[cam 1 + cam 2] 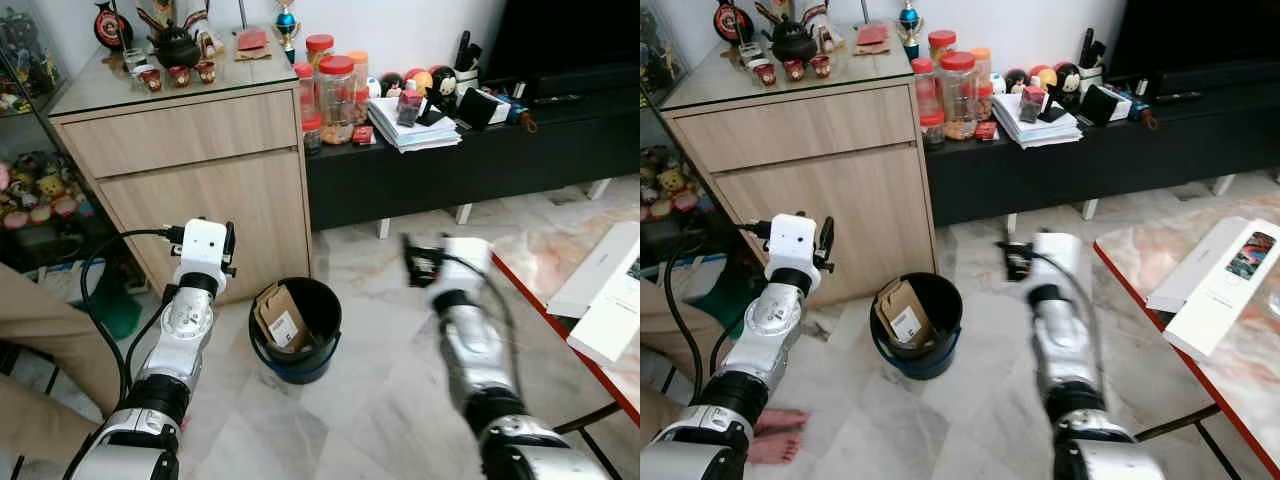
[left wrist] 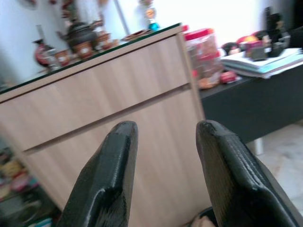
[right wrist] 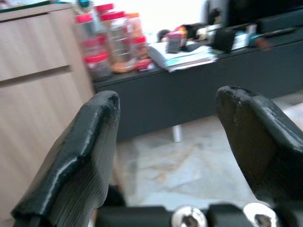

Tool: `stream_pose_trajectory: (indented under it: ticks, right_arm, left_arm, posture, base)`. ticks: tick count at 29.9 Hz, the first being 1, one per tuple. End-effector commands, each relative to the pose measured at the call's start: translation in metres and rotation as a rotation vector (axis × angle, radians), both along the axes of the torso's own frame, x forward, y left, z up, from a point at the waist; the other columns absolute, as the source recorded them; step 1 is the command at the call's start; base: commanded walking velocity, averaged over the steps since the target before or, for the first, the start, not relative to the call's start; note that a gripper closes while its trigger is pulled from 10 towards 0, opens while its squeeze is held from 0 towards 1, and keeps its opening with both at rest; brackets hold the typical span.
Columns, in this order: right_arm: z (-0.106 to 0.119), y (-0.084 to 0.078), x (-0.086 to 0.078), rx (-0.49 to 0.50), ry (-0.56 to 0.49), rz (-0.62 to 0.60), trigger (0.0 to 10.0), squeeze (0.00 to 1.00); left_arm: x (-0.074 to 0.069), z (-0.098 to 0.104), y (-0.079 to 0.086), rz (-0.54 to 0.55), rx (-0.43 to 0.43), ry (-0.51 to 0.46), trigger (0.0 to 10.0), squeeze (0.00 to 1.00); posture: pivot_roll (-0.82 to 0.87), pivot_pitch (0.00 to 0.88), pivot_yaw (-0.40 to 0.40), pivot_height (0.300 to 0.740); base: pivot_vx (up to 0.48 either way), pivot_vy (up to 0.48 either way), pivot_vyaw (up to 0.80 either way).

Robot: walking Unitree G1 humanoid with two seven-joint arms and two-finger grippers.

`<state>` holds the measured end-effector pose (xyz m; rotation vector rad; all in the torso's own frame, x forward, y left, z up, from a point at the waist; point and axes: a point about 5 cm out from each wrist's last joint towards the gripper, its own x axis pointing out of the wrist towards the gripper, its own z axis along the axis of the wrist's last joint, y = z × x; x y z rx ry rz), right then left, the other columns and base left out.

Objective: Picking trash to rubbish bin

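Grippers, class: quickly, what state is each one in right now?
Left gripper: open, holding nothing, facing the light wooden cabinet.
Right gripper: open, holding nothing.

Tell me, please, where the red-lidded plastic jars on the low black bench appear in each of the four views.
Left eye view: red-lidded jars top centre, right of the wooden cabinet.
Right eye view: top centre, beside that cabinet.
Left wrist view: upper right, blurred.
Right wrist view: upper left.
Shared landmark: the paper stack nearby.

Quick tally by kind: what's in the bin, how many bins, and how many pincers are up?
Cardboard pieces in the bin: 1
Bins: 1
Pincers raised, both open and empty: 2, left pincer, right pincer
Total: 4
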<state>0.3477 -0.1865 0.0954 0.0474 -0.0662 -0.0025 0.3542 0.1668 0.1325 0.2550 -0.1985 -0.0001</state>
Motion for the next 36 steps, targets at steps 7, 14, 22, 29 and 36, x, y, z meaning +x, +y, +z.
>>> stream_pose_trajectory:
  ticks: [7,14,22,29,36]
  right_arm:
    - [0.02,0.022,0.011,0.022,-0.076,0.063,10.0,0.0]
    - [0.034,0.043,0.018,0.02,-0.124,0.133,10.0,0.0]
    - [0.04,0.049,0.02,0.026,-0.14,0.159,10.0,0.0]
    - [0.039,0.049,0.019,0.024,-0.141,0.171,10.0,0.0]
    - [0.042,0.058,0.021,0.02,-0.147,0.185,10.0,0.0]
  left_arm:
    - [-0.003,0.004,0.004,0.023,-0.003,-0.036,10.0,0.0]
    - [-0.002,0.009,0.01,0.056,-0.002,-0.052,10.0,0.0]
    - [-0.002,0.008,0.011,0.073,-0.002,-0.052,10.0,0.0]
    - [-0.002,0.01,0.009,0.074,-0.004,-0.061,10.0,0.0]
    - [0.002,0.019,0.015,0.099,0.006,-0.088,10.0,0.0]
  posture:
    - [-0.06,0.0,0.018,0.74]
    - [-0.04,0.0,0.006,0.74]
    - [-0.05,0.0,-0.003,0.74]
    - [-0.04,0.0,-0.005,0.74]
    - [-0.03,0.0,-0.006,0.74]
  base:
    - [0.0,0.0,0.0]
    - [0.0,0.0,0.0]
    - [0.0,0.0,-0.24]
    - [0.0,0.0,-0.79]
    - [0.0,0.0,-0.79]
